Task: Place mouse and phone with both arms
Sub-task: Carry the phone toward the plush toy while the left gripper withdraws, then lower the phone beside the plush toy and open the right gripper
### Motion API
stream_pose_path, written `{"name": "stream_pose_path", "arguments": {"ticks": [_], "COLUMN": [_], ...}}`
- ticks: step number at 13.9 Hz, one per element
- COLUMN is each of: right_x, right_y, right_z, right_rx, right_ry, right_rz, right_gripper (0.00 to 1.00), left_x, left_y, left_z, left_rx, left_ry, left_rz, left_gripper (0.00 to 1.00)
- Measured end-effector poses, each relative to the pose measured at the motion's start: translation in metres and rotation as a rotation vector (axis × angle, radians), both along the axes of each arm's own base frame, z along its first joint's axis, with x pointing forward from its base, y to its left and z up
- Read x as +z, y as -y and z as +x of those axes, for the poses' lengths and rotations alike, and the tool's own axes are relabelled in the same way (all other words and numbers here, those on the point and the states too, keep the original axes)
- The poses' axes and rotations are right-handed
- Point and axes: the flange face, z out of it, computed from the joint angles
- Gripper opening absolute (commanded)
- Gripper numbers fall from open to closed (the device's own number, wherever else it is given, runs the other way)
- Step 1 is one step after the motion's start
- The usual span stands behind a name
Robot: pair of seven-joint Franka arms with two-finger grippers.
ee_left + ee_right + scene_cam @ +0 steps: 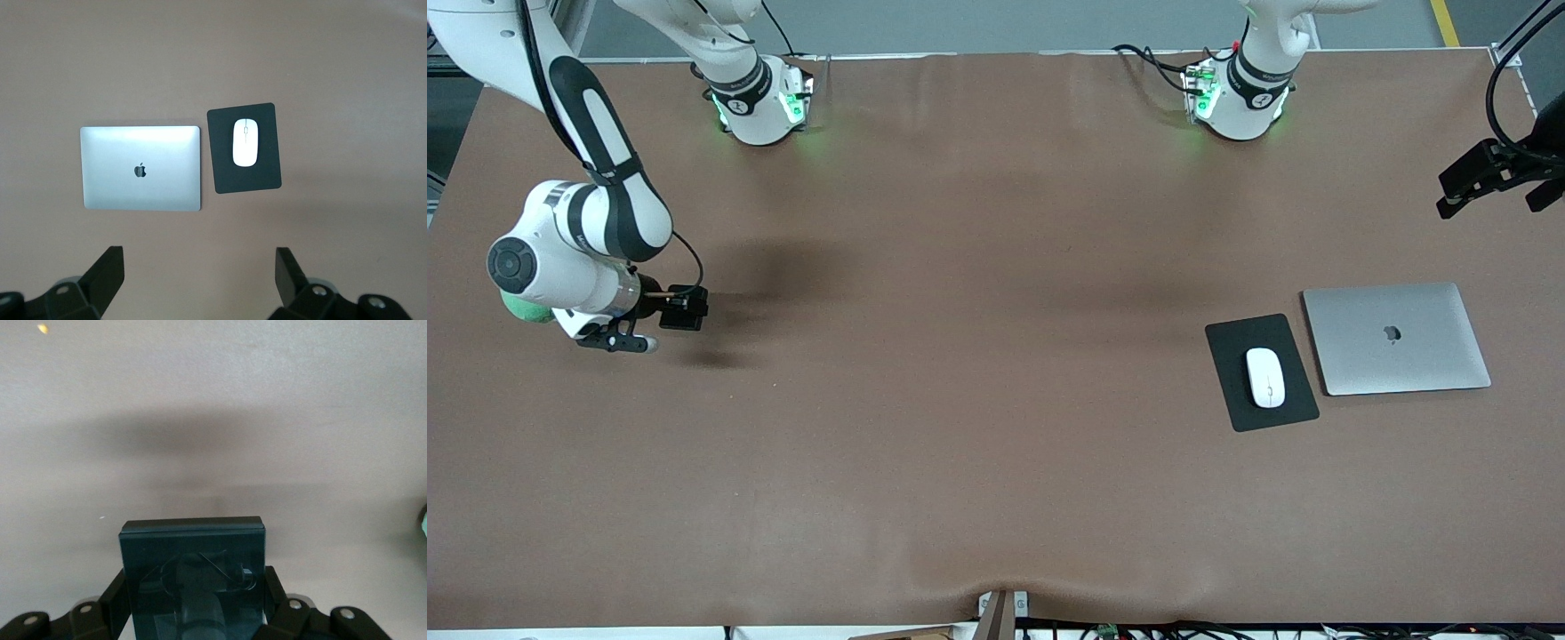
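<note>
1. The white mouse (1265, 377) lies on a flat black mouse pad (1261, 372), toward the left arm's end of the table
2. A shut silver laptop (1396, 338) lies flat just beside the pad, even closer to that end of the brown table (978, 427)
3. In the left wrist view the mouse (245, 142) sits in the upper half of the pad (243, 148), and the laptop (141, 169) is next to it with a small gap
4. The left gripper (1494, 182) is up in the air above the table's edge at its own end. Its fingers (105, 273) are spread wide and hold nothing
5. The right gripper (627, 333) is low over the bare table at the right arm's end, well apart from the mouse
6. The right gripper's fingers are squeezed on the black phone (193, 577). The right wrist view shows the phone held between them, above the table
</note>
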Motion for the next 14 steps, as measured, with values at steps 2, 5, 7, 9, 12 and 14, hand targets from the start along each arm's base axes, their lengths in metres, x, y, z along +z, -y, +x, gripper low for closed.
{"name": "stream_pose_path", "arguments": {"ticks": [2, 5, 7, 9, 12, 14], "right_x": [-0.01, -0.024, -0.035, -0.046, -0.051, -0.048], "right_y": [0.005, 0.018, 0.025, 0.026, 0.024, 0.024], "right_z": [-0.01, -0.019, -0.023, -0.026, -0.026, -0.025], "right_rx": [0.006, 0.033, 0.039, 0.042, 0.044, 0.045], "right_ry": [0.02, 0.037, 0.044, 0.044, 0.038, 0.007], "right_rz": [-0.003, 0.002, 0.003, 0.003, 0.005, 0.015], "right_gripper": [0.0, 0.0, 0.0, 0.13, 1.0, 1.0], "left_x": [0.0, 0.0, 0.0, 0.0, 0.0, 0.0], "left_y": [0.0, 0.0, 0.0, 0.0, 0.0, 0.0], "left_z": [0.0, 0.0, 0.0, 0.0, 0.0, 0.0], "left_rx": [0.0, 0.0, 0.0, 0.0, 0.0, 0.0], "left_ry": [0.0, 0.0, 0.0, 0.0, 0.0, 0.0], "left_rz": [0.0, 0.0, 0.0, 0.0, 0.0, 0.0], "left_gripper": [1.0, 1.0, 1.0, 1.0, 1.0, 1.0]}}
